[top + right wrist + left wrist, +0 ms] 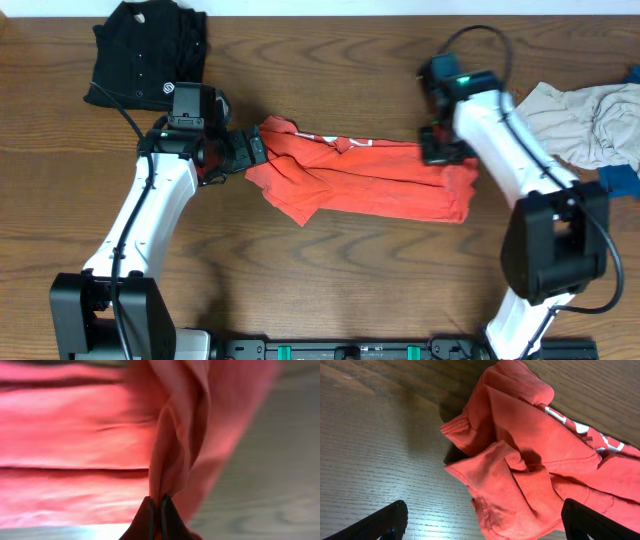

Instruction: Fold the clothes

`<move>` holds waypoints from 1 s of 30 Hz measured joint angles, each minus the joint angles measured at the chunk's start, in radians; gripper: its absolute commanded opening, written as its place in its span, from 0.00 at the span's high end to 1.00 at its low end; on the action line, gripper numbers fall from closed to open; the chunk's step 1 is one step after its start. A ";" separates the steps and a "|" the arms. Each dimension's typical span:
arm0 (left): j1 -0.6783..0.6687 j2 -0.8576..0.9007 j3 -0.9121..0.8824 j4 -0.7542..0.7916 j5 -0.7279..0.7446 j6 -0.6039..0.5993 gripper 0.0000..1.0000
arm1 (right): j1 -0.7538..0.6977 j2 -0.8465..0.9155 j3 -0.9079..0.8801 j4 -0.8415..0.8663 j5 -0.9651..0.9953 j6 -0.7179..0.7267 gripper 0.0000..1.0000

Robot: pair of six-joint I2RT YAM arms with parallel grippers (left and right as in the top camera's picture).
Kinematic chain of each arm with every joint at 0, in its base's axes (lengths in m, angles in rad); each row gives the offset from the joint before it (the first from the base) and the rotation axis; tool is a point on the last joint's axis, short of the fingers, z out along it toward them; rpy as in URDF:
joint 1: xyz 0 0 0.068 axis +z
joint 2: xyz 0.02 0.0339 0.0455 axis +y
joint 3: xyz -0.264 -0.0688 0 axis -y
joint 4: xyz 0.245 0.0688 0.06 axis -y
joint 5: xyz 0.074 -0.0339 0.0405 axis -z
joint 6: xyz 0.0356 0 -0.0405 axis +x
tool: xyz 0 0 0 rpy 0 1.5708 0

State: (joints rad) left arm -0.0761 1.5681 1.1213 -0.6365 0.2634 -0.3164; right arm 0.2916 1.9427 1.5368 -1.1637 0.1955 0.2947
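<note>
T-shirt lies crumpled mid-frame, unfolded: right gripper pinches its right end, left gripper gapes at its left. Black shirt upper left seems folded; grey pile right waits.

Matt orange cloth T-shirt, grained wood table, glossy white arm casings
</note>
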 measured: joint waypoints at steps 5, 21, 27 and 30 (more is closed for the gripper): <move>0.000 0.000 0.000 -0.011 0.000 0.000 0.02 | 0.095 0.000 -0.039 0.033 -0.036 0.034 0.99; 0.000 0.000 0.000 -0.011 0.000 0.000 0.02 | 0.214 0.000 -0.136 0.088 -0.163 0.112 0.98; 0.000 0.000 0.000 -0.013 0.000 0.000 0.02 | 0.216 0.000 -0.137 0.132 -0.169 0.171 0.99; 0.000 0.000 0.000 -0.014 0.000 0.000 0.02 | 0.213 0.000 -0.133 0.141 -0.171 0.193 0.82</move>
State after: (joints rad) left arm -0.0761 1.5681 1.1213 -0.6506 0.2638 -0.3164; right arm 0.5049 1.9427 1.4036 -1.0225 0.0242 0.4881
